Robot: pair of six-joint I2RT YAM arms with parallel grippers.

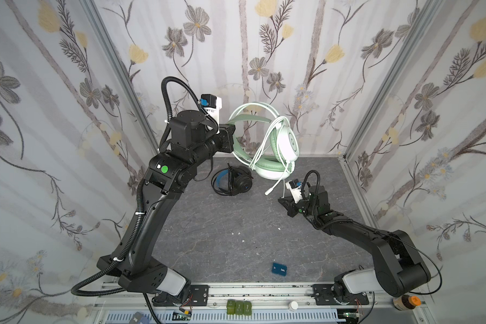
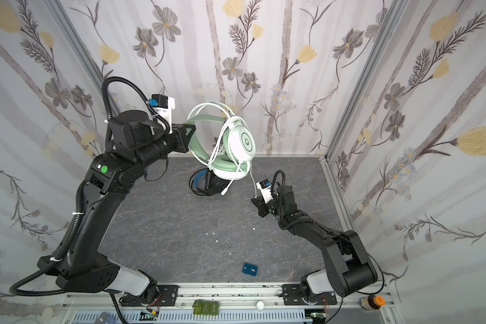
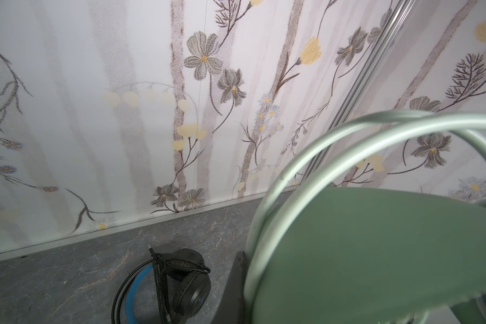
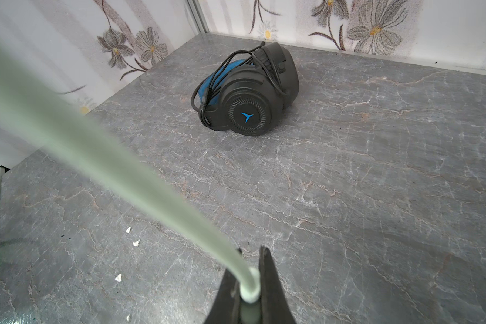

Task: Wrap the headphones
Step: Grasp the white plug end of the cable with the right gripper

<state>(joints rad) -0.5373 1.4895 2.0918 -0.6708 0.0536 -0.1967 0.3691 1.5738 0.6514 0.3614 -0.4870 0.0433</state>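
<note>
The mint-green and white headphones (image 1: pixel 281 140) (image 2: pixel 242 140) hang in the air near the back wall. My left gripper (image 1: pixel 230 134) (image 2: pixel 191 131) is shut on their green headband (image 3: pixel 376 252); in the left wrist view one dark finger (image 3: pixel 233 283) shows beside it. Their pale cable (image 4: pixel 152 179) loops over the earcups and runs down (image 2: pixel 253 185) into my right gripper (image 1: pixel 282 200) (image 4: pixel 251 249), which is shut on it low over the table. The black headphones (image 1: pixel 233 179) (image 4: pixel 250 92) with a blue inner band lie on the table below, their black cable wound round them.
A small blue box (image 1: pixel 279 269) (image 2: pixel 249 270) lies near the grey table's front edge. Small white scraps (image 1: pixel 237 232) dot the middle. Floral walls close in the back and both sides. Green blocks (image 1: pixel 239 307) sit on the front rail.
</note>
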